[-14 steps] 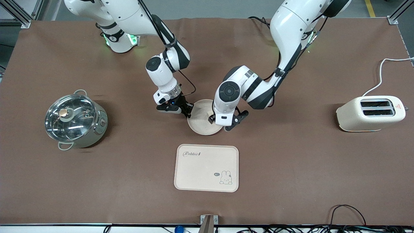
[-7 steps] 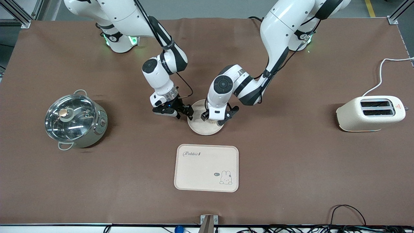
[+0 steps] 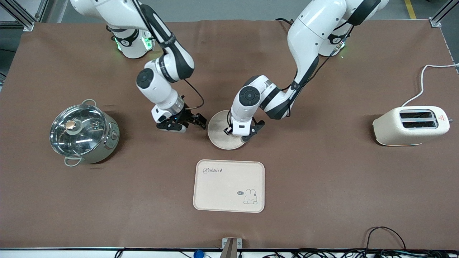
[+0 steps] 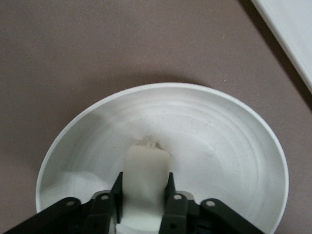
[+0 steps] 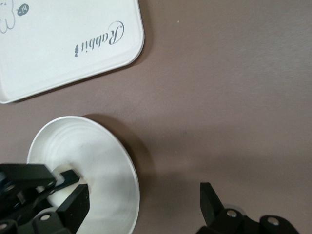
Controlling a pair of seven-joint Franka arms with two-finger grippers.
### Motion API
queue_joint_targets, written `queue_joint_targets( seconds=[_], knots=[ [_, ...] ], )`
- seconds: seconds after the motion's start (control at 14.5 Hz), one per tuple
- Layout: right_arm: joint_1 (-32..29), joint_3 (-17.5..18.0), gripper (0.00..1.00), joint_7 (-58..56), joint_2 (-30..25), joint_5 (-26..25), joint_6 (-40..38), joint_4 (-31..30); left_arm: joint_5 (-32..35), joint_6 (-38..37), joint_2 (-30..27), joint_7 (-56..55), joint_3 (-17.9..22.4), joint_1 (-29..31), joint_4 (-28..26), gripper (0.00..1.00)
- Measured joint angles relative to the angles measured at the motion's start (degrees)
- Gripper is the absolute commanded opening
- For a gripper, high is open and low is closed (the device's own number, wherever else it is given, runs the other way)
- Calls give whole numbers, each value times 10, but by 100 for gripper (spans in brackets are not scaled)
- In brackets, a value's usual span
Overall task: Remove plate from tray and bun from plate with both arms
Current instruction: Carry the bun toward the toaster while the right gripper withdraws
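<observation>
The round cream plate [image 3: 218,133] lies on the brown mat mid-table, farther from the front camera than the rabbit tray. My left gripper [image 3: 244,135] is low over the plate, shut on the small pale bun [image 4: 145,163], which reaches down to the plate's [image 4: 219,141] floor. The left wrist hides the bun in the front view. My right gripper [image 3: 198,124] is open and empty, just off the plate's rim toward the right arm's end of the table. In the right wrist view my right gripper [image 5: 141,207] spans the plate's [image 5: 102,156] edge and bare mat.
A rectangular cream tray [image 3: 228,185] with a rabbit drawing lies nearer to the front camera than the plate. A steel pot with a glass lid [image 3: 84,133] stands toward the right arm's end. A cream toaster [image 3: 410,125] stands toward the left arm's end.
My right gripper has drawn back from the plate's rim toward the right arm's end of the table. My left gripper has come down over the plate and closed on the bun.
</observation>
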Motion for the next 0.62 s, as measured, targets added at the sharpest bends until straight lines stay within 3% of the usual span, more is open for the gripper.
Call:
queue_joint_targets(
  seconds=[0.21,0.41,0.62],
  knots=[
    [-31,-29,100,-5,-73,-16,-121,-5,0,0,-1,-5,2,4,14,7],
    [-105,-42,100,-7,-142,-114,-271,12,0,-58,-25,-9,9,22,46,7],
    [-176,-43,100,-7,-181,-187,-472,117,4,-150,-84,-5,16,94,50,7]
  ],
)
